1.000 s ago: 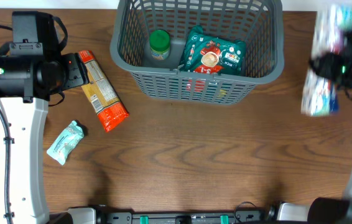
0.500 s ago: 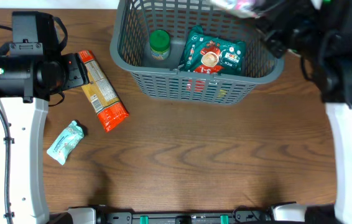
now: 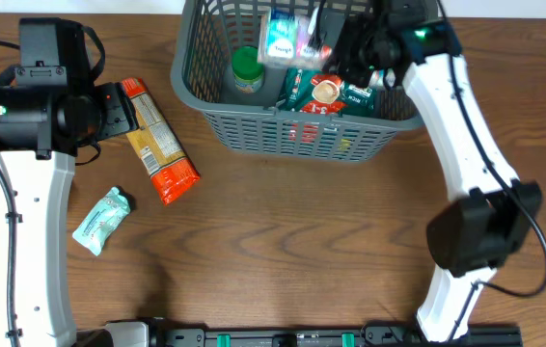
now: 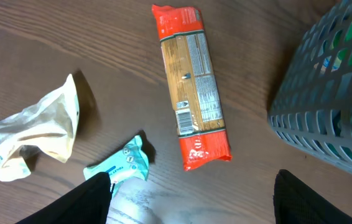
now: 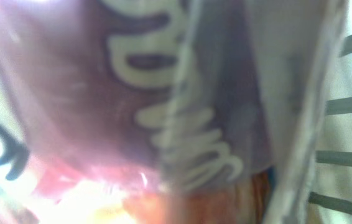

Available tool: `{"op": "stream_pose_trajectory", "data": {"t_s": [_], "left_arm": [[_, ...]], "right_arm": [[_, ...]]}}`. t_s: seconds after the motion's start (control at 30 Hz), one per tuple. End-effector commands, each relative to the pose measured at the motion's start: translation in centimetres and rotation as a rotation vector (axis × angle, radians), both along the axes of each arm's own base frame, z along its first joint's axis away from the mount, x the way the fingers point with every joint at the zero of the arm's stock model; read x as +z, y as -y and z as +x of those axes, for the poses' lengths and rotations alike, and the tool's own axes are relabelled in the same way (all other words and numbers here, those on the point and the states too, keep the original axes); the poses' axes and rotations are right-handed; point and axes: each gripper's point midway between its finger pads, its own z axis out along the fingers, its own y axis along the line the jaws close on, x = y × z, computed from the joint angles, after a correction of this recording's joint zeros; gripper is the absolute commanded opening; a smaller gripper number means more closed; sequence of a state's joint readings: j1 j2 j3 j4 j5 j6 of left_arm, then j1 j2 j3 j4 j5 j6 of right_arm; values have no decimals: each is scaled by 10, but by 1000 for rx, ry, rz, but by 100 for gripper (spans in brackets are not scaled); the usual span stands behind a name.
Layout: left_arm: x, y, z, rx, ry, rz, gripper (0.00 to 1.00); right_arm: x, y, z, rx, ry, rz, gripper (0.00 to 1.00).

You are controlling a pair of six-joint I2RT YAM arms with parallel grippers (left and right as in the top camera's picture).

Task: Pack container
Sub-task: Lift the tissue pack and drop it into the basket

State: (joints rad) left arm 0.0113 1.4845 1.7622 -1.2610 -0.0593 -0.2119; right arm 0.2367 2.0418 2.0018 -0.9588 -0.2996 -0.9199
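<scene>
The dark grey slotted basket (image 3: pixel 254 130) stands at the back middle; its side shows in the left wrist view (image 4: pixel 325 106). Inside lie a green-lidded jar (image 3: pixel 247 67) and a green-and-red packet (image 3: pixel 331 89). My right gripper (image 3: pixel 336 43) is over the basket, shut on a white multicoloured packet (image 3: pixel 287 39) that hangs right of the jar. That packet fills the right wrist view (image 5: pixel 163 112), blurred, and hides the fingers. My left gripper (image 4: pixel 194 211) is open and empty above the table, left of the basket.
An orange-ended pasta packet (image 3: pixel 160 142) lies left of the basket and shows in the left wrist view (image 4: pixel 191 87). A teal packet (image 3: pixel 102 219) and a crumpled pale bag (image 4: pixel 30 134) lie nearer the left edge. Basket slats (image 5: pixel 350 155) are close on the right.
My right arm has swung from the far right of the table to over the basket, carrying the white packet. The left arm has not moved.
</scene>
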Motion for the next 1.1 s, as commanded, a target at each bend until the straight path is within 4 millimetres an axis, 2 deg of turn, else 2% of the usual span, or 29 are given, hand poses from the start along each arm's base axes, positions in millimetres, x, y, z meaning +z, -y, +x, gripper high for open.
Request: {"op": "stream_pose_trajectory", "data": {"t_s": [0.0, 0.13, 0.3, 0.37, 0.4, 0.43, 0.47, 0.53, 0.63, 0.7, 0.8, 0.87, 0.9, 0.93, 0.97, 1.03, 1.07], "left_arm": [[7, -2, -3, 22, 19, -5, 70], [7, -2, -4, 22, 18, -6, 70], [7, -2, -4, 22, 18, -6, 70], [7, -2, -4, 22, 18, -6, 70], [7, -2, -4, 22, 17, -6, 70], [7, -2, -4, 22, 16, -5, 69], [6, -2, -4, 22, 15, -5, 70], [6, -2, -4, 22, 15, -5, 70], [6, -2, -4, 22, 15, -4, 78], [6, -2, -4, 22, 15, -5, 82], [6, -2, -4, 21, 15, -4, 86], [6, -2, -4, 18, 15, -2, 87], [6, -2, -4, 15, 14, 0, 87], [6, -2, -4, 16, 13, 0, 87], [6, -2, -5, 16, 11, 0, 87], [5, -2, -6, 16, 6, -1, 87], [6, -2, -6, 19, 7, -3, 88]], "right_arm": [[4, -14, -4, 23, -43, 62, 4], [-30, -10, -16, 16, -169, 31, 5], [-63, -7, -26, 15, -282, -1, 6], [-72, -6, -29, 12, -312, -9, 12], [-76, -6, -29, 12, -322, -10, 26], [-76, -6, -29, 8, -323, -8, 45], [-75, -7, -28, 10, -318, -4, 99], [-66, -11, -24, -3, -297, 20, 99], [-29, -23, -18, -4, -238, 114, 99], [13, -32, -10, -12, -167, 201, 99], [92, -31, 15, -124, -11, 332, 99], [149, -16, 30, -298, 84, 439, 99], [176, -1, 36, -408, 132, 485, 99], [202, 25, 40, -564, 181, 529, 99], [216, 49, 41, -700, 214, 553, 99], [230, 113, 33, -1041, 269, 577, 99], [231, 141, 24, -1177, 282, 574, 99]]}}
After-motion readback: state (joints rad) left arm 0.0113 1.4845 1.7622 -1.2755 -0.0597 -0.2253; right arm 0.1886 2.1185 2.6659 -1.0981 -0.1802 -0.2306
